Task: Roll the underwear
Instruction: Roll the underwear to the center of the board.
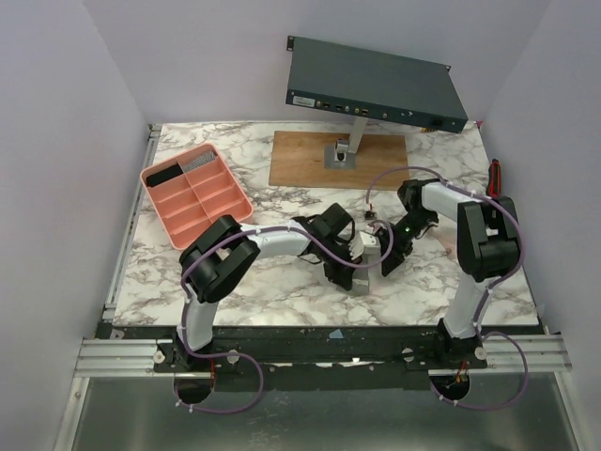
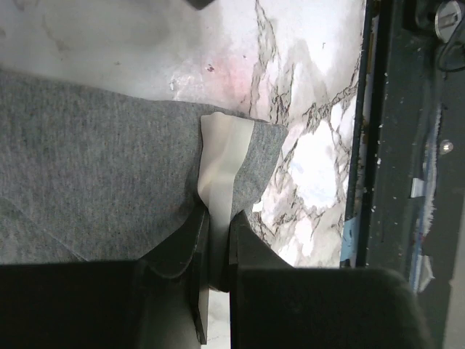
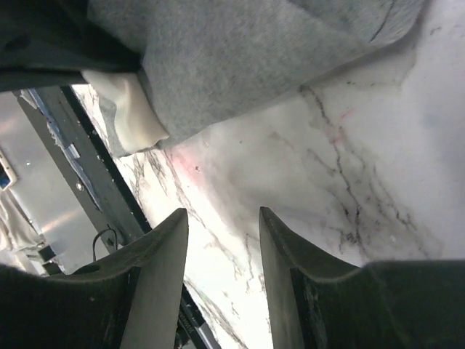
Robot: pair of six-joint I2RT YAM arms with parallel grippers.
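Left gripper [image 2: 218,218] clamped on waistband [image 2: 221,156] of underwear [image 2: 94,160] — grey, lying near table [image 1: 282,291] centre, toward 4 o'clock; right gripper [image 3: 221,214] half open, empty — underwear at its 12 o'clock.

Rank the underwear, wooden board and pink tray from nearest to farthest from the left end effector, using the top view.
1. Underwear: pinched in the left end effector, table centre.
2. Board: beyond it, toward the back.
3. Tray: far left.
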